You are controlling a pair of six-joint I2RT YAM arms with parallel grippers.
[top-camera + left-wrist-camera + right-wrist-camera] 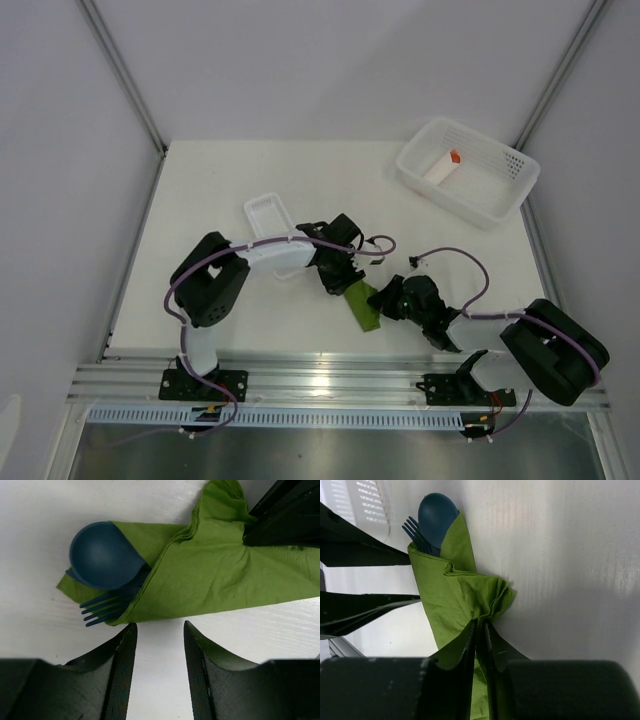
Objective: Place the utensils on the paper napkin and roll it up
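Napkin (210,580) is lying on table (200,200) between the two arms, already wrapped diagonally round spoon (102,555) and fork (102,612). Bowl and tines are poking out one end. Right gripper (481,625) is pinching a bunched fold on the long side, fingers almost together on the paper, probably pinning the roll against springing open. Left gripper (159,626) is hovering at the utensil end, jaws partly apart, gripping nothing. Rolling is looking nearly finished.

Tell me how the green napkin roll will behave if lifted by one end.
Probably floppy: the napkin is thin, creased paper, bunched where the right end effector pinches it. The spoon and fork stick out of the open end, so they might slide out if tilted.
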